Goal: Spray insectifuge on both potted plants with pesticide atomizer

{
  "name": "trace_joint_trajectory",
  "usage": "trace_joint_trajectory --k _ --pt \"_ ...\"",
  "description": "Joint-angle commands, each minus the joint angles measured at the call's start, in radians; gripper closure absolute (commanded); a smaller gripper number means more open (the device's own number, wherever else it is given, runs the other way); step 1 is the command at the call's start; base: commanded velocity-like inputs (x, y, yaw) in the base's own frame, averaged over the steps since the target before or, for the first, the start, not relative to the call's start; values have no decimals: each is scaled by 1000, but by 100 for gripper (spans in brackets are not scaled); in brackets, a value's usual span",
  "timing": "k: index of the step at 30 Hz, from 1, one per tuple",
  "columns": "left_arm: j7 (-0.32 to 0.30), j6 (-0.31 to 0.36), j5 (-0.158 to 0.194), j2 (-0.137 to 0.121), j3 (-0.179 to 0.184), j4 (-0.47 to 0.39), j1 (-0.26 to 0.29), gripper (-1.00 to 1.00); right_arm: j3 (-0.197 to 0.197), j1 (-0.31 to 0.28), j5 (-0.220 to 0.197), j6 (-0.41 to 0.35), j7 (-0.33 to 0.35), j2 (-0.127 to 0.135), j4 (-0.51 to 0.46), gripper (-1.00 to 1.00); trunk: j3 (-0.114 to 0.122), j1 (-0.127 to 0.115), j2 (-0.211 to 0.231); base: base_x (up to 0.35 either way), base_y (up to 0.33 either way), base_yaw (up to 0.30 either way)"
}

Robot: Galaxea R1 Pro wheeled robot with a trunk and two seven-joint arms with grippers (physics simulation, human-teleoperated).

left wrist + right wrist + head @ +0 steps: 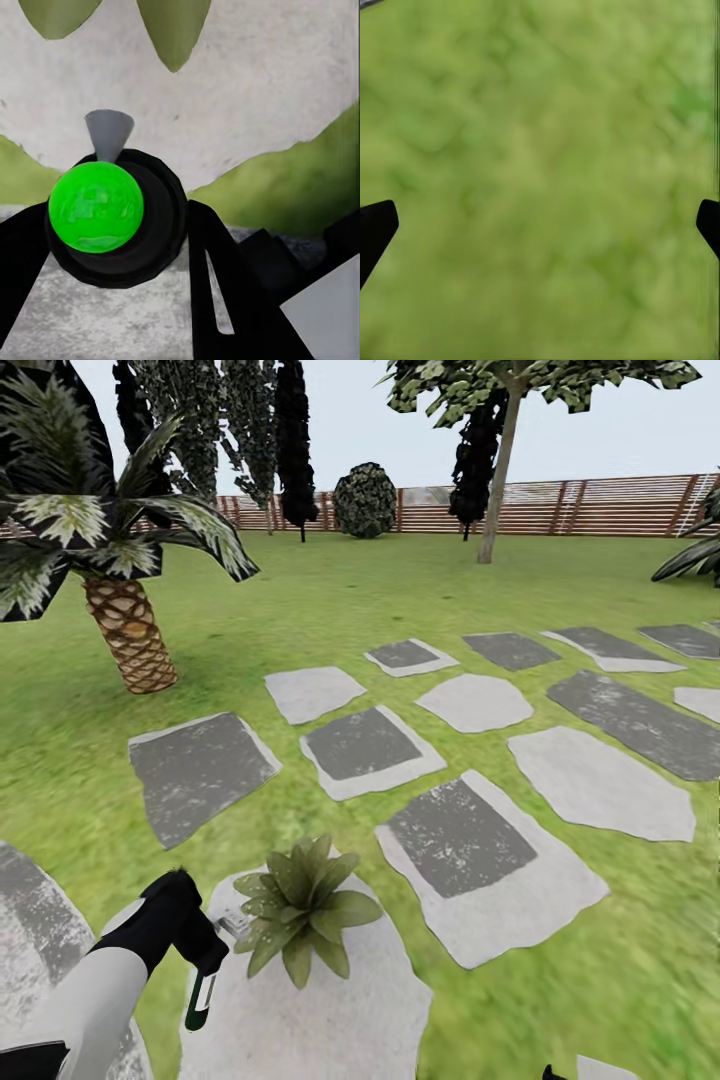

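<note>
My left gripper (205, 968) is shut on the pesticide atomizer (197, 1001), a small dark bottle that hangs from it just left of a potted plant (300, 908). In the left wrist view the atomizer (96, 206) sits between the black fingers (225, 285). It shows a bright green round top and a grey cone nozzle (109, 133) aimed toward the plant's leaves (172, 30). The plant is a low rosette of pointed green leaves on a pale stone (330, 1010). My right gripper (540, 225) is open over bare grass, its fingertips far apart.
A palm-like plant with a scaly trunk (128, 630) stands at the left. Grey stepping stones (470, 850) cross the lawn ahead and to the right. A round stone patio edge (30, 930) lies at lower left. A slatted wooden fence (600, 505) and trees close the back.
</note>
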State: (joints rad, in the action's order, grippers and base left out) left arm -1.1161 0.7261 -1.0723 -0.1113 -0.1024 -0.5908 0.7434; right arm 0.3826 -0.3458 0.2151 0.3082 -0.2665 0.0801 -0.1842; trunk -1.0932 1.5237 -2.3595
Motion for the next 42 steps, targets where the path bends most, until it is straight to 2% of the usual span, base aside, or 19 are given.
trace_joint_trajectory --k 1,10,16,23,28,30,32,42 --pt "-8 7 -8 1 -5 -1 1 100 7 -1 10 3 -2 0 2 -100 -1 0 0 -146 -261 23" --pt "-8 10 -8 -2 -6 -1 1 100 7 -1 10 4 -2 -1 2 -100 -1 0 0 -110 -257 63" --pt "-4 10 -8 -13 -8 12 -2 100 6 -1 10 5 -2 -1 2 -100 -1 0 0 125 -249 270" --pt "-1 10 -8 -13 -18 13 -31 100 6 -1 10 4 -2 -1 2 -100 -1 0 0 177 -141 268" --pt "-1 10 -8 -12 -20 4 -32 100 6 -1 10 4 -2 -1 2 -100 -1 0 0 26 -17 47" --pt "-1 10 -8 -11 -30 1 -32 100 6 -1 10 4 -2 -1 2 -100 -1 0 0 2 -1 4" --pt "1 10 -8 -11 -57 0 -32 100 6 -1 10 4 -2 -1 2 -100 -1 0 0 -46 -199 62" --pt "2 10 -9 -5 -65 -1 -32 100 5 -1 10 5 -2 -2 2 -100 -1 0 0 -91 -263 257"
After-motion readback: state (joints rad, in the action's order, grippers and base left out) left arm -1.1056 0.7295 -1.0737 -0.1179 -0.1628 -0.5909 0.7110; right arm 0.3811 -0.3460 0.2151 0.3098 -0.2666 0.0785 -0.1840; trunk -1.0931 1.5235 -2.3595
